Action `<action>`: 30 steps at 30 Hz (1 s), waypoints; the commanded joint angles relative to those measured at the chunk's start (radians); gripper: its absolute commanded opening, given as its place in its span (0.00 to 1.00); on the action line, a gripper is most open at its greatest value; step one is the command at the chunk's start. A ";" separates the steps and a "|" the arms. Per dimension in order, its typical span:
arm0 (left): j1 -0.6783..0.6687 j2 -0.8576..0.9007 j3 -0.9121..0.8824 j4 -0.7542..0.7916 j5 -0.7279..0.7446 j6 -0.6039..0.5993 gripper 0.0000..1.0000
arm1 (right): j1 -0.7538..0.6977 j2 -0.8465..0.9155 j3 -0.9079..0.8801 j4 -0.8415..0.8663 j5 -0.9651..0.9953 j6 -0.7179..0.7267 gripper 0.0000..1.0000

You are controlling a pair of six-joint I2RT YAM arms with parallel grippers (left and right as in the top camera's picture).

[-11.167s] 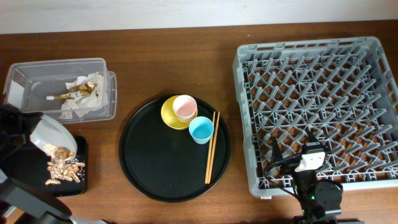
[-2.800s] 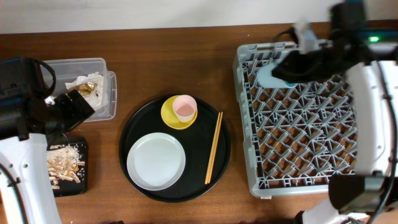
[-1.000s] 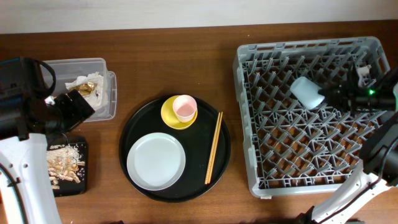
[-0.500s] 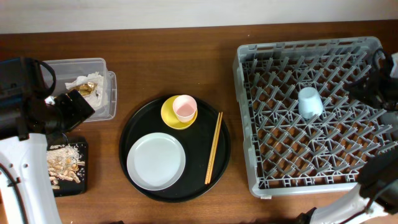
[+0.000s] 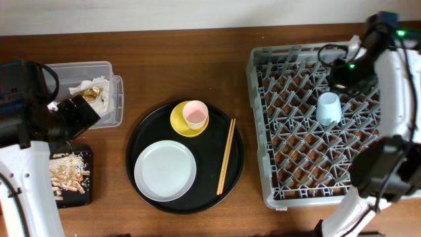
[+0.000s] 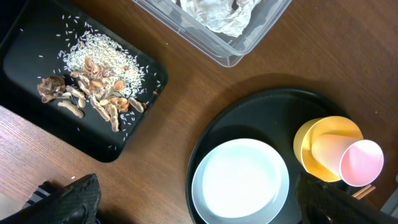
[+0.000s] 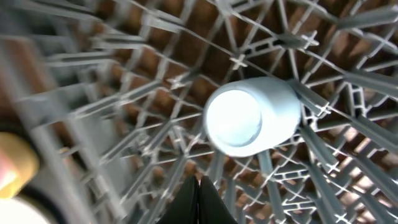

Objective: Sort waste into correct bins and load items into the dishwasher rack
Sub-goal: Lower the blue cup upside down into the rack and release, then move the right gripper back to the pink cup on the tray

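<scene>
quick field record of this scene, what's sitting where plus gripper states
dishwasher rack: holds only the light blue cup, base up
round black tray: pale grey plate, wooden chopsticks, yellow dish with pink cup in it
clear tub: crumpled white paper, gold foil
shallow black tray: rice, brown food scraps
left gripper: open, empty
right gripper: shut, empty, over the rack near the blue cup
</scene>
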 commanded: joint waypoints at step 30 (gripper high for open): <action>0.005 -0.003 0.010 0.002 0.003 -0.005 0.99 | 0.264 -0.211 0.007 -0.068 -0.579 -0.304 0.66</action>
